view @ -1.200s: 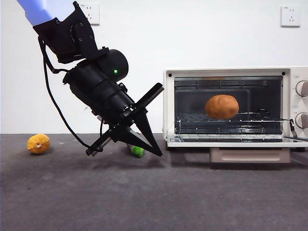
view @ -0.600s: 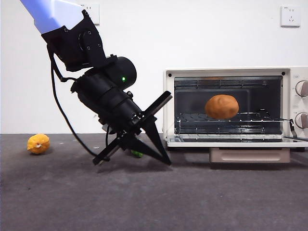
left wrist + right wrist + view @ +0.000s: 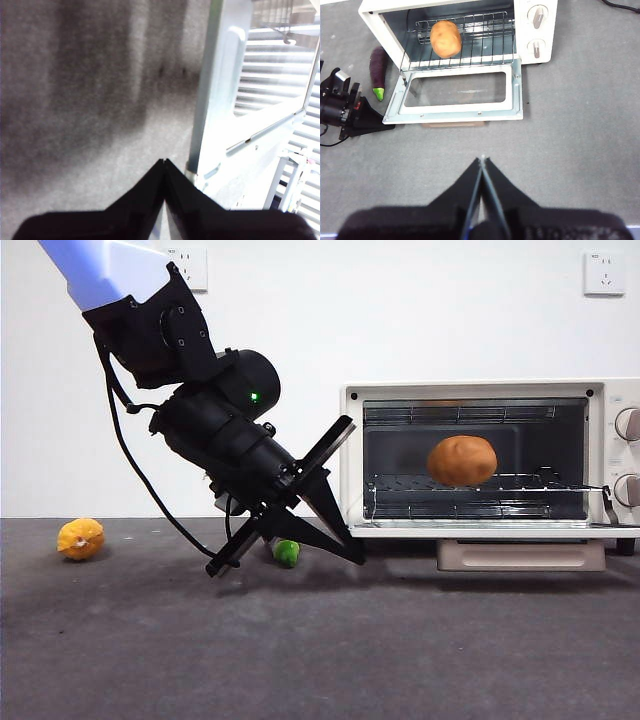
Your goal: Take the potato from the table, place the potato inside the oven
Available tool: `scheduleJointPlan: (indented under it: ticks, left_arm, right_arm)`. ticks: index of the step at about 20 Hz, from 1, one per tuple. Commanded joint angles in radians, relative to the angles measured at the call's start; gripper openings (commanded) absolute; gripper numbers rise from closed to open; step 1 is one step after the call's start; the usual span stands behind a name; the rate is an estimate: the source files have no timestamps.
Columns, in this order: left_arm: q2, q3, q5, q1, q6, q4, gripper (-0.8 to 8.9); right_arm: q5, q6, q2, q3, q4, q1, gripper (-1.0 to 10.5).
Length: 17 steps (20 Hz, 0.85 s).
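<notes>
The potato (image 3: 461, 461) (image 3: 445, 38) lies on the wire rack inside the oven (image 3: 350, 455) (image 3: 535, 30). The oven's glass door (image 3: 490, 532) (image 3: 460, 97) hangs open and lies flat. My left gripper (image 3: 352, 556) (image 3: 164, 161) is shut and empty. It points down at a slant, with its tips at the door's left front corner (image 3: 215, 100), just above the table (image 3: 320, 650). The same gripper (image 3: 387, 125) shows in the right wrist view at that corner. My right gripper (image 3: 482, 159) is shut and empty, high above the table in front of the oven.
A purple eggplant (image 3: 378, 67) with a green tip (image 3: 286, 553) lies on the table left of the oven, behind the left gripper. A small yellow-orange fruit (image 3: 80, 538) sits far left. The oven's knobs (image 3: 537, 17) are on its right side.
The left arm has swung right, bringing its shut tips from beside the eggplant to the oven door's left corner. The potato has not moved.
</notes>
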Motion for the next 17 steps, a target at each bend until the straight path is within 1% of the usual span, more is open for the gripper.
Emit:
scheduleJointPlan:
  ticks: [1,4,11,17]
  left_arm:
    - [0.011,-0.006,0.037,-0.006,0.001,0.037,-0.08]
    - [0.011,-0.005,0.084,-0.001,-0.015,0.079,-0.08]
    - [0.011,-0.003,0.137,0.026,-0.038,0.112,-0.08]
    - [-0.01,0.015,0.166,0.065,-0.105,0.185,-0.08]
  right_arm:
    - [0.0,0.003,-0.004,-0.003,-0.008,0.002,-0.1]
    - [0.0,0.009,-0.004,-0.003,-0.008,0.002,-0.1]
    - [0.0,0.027,-0.004,-0.003,-0.004,0.002,-0.1]
    - [0.0,0.027,-0.004,-0.003,0.008,0.002,-0.1]
